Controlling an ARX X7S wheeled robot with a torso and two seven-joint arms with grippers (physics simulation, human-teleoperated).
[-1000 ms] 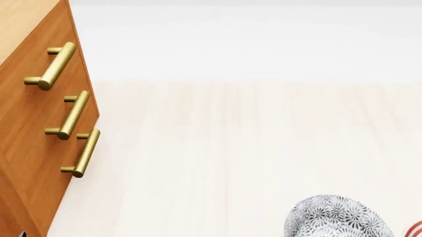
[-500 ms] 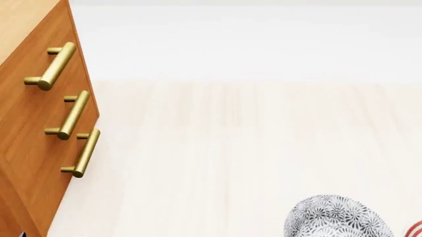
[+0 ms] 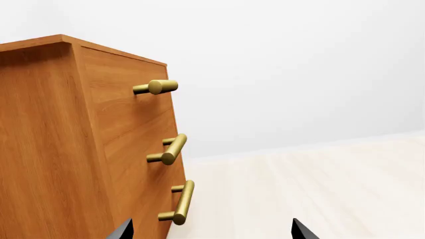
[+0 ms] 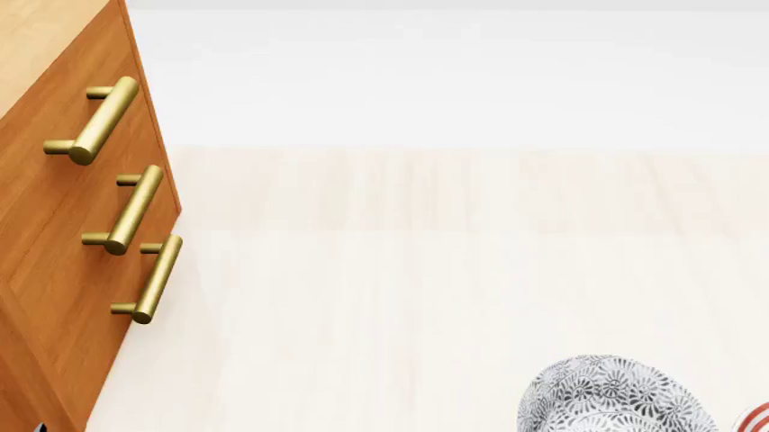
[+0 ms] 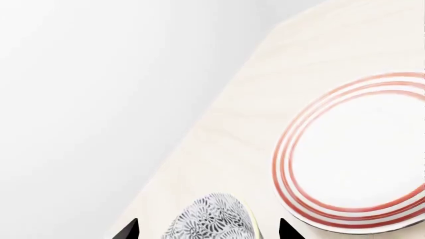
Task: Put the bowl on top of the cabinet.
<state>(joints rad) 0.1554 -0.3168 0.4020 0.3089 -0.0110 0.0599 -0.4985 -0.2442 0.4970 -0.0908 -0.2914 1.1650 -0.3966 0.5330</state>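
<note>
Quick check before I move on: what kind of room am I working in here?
Probably a bare simulated indoor room, domestic in flavour: a wooden cabinet with brass bar handles stands on a pale wood-look floor against plain white walls, with a patterned bowl and a red-ringed plate set on the floor.

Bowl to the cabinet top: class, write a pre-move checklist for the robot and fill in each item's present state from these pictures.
1. Bowl located, on the floor beside the red-ringed plate: ok.
2. Right gripper open, fingertips either side of the bowl: not ok, still short of it.
3. Bowl gripped: not ok, nothing closed on it.
4. Left gripper open and empty, next to the cabinet: ok.
5. Cabinet top free for the bowl: cannot tell, only its edge shows.
</note>
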